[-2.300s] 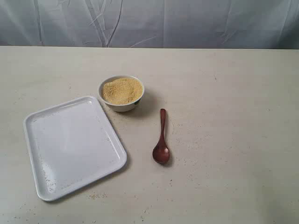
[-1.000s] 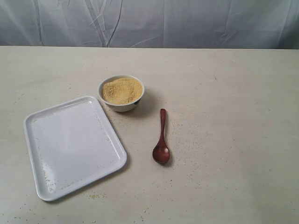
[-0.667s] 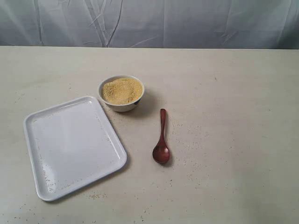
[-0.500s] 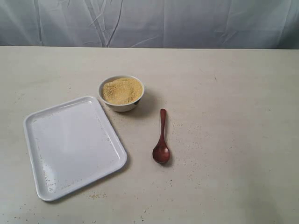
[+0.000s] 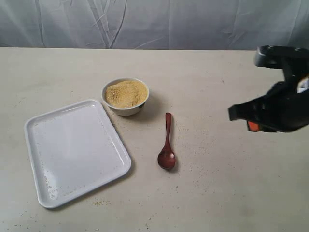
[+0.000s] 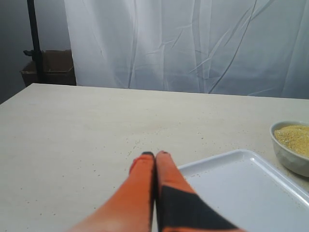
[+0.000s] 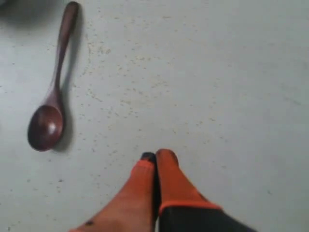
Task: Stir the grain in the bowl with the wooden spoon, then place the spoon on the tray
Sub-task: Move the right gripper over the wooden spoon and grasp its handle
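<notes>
The white bowl (image 5: pixel 125 108) holds a mound of yellow-tan grain (image 5: pixel 126 93) at the table's middle back. Right of it and nearer the front, the dark reddish wooden spoon (image 5: pixel 167 142) lies flat, scoop toward the front edge. The white tray (image 5: pixel 75 150) lies to the left of the spoon. My right arm (image 5: pixel 277 108) hovers over the table's right side, apart from the spoon. The right gripper (image 7: pixel 155 155) is shut and empty, with the spoon (image 7: pixel 50 106) off to one side. My left gripper (image 6: pixel 154 154) is shut and empty beside the tray's corner (image 6: pixel 241 193), with the bowl (image 6: pixel 289 157) beyond.
Stray grains (image 5: pixel 193 145) dot the pale table around the spoon and tray. A white curtain (image 5: pixel 154 24) hangs behind the table. A black pole (image 6: pixel 33 38) and a brown box (image 6: pixel 50 67) stand off the table's far corner.
My right arm has come into the exterior view from the right; no arm showed before. Spoon, bowl and tray have not moved.
</notes>
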You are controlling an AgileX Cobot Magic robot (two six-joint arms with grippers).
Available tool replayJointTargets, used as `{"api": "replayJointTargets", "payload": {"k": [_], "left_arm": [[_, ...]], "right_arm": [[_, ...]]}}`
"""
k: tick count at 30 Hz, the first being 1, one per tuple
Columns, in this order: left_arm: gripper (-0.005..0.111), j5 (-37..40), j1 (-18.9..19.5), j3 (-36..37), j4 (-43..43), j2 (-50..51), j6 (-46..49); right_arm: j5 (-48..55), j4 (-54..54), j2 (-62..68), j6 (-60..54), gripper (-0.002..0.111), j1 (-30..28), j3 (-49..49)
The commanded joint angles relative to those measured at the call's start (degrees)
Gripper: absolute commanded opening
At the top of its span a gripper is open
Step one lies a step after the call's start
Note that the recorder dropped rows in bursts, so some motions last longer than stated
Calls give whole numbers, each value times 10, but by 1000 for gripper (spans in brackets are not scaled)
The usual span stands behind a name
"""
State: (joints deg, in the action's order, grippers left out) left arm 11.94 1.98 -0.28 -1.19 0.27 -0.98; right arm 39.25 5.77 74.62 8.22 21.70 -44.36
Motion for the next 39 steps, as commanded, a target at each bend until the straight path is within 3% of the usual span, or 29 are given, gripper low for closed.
{"api": "replayJointTargets", "payload": {"k": [1, 7, 12, 18, 20, 23, 39], "left_arm": [[0, -7, 2, 3, 0, -3, -1], [0, -1, 2, 3, 0, -3, -1], [0, -1, 2, 3, 0, -3, -1], [0, -4, 2, 3, 0, -3, -1], [0, -4, 2, 3, 0, -3, -1], [0, -4, 2, 3, 0, -3, -1], [0, -5, 2, 3, 0, -3, -1]], "right_arm": [[15, -76, 91, 106, -1, 99, -77], [15, -141, 231, 210, -1, 169, -189], [7, -139, 339, 253, -1, 184, -278], [-55, -143, 383, 311, -1, 184, -288], [-57, -143, 395, 313, 10, 184, -288], [-59, -153, 406, 329, 40, 184, -288], [-56, -195, 443, 354, 41, 184, -288]]}}
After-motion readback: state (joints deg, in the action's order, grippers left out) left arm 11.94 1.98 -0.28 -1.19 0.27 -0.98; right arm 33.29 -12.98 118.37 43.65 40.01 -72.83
